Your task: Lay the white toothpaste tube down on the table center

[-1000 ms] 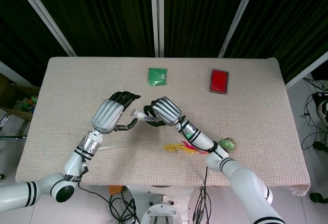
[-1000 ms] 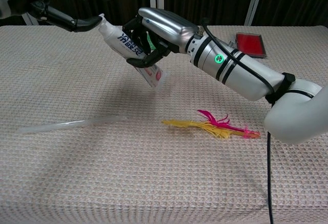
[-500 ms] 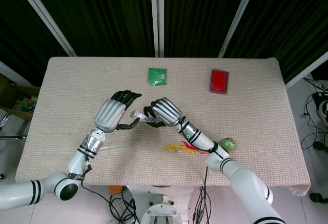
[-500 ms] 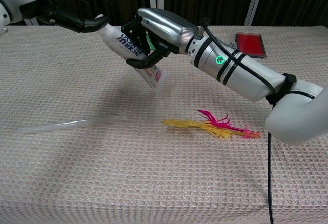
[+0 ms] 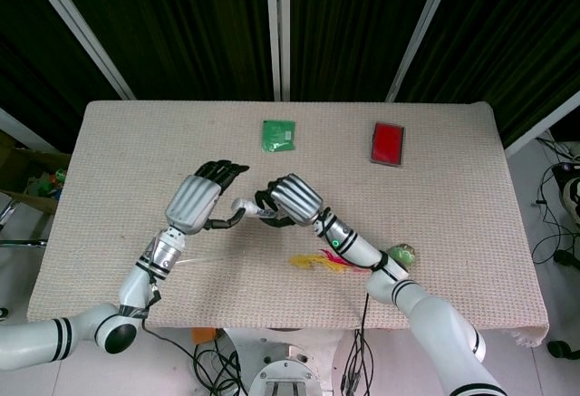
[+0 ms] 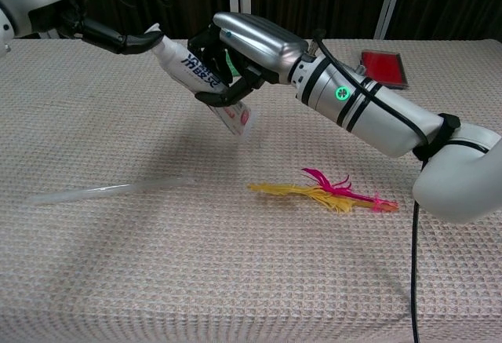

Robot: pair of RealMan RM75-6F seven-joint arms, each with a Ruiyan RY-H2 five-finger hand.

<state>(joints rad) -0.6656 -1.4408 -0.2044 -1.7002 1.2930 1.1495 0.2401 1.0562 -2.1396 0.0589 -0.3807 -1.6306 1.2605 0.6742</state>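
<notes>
the white toothpaste tube (image 6: 202, 78) is gripped by the right hand (image 6: 239, 56), whose fingers are curled around its middle; it is held tilted in the air above the middle of the table (image 5: 453, 188), cap end up and to the left, crimped end down towards the cloth without touching it. the left hand (image 5: 201, 198) is seen with its fingers spread apart and nothing gripped; in the chest view a dark fingertip (image 6: 145, 39) is laid against the cap end of the tube

the middle of the tube is covered by the right hand's fingers, so its lettering is only partly shown. in the head view the tube is partly hidden under the right hand, with the cap end and some of the body left visible between the two hands. most of the left hand is cut off by the top edge of the chest view

a yellow and pink feather (image 6: 323, 193) is laid on the cloth just below the right forearm, and a clear straw (image 6: 106, 190) lies well apart to the left. a green packet (image 5: 278, 135) and a red box (image 5: 388, 143) are set near the far edge, and a small green ball (image 5: 403, 254) is partly hidden beside the right arm
</notes>
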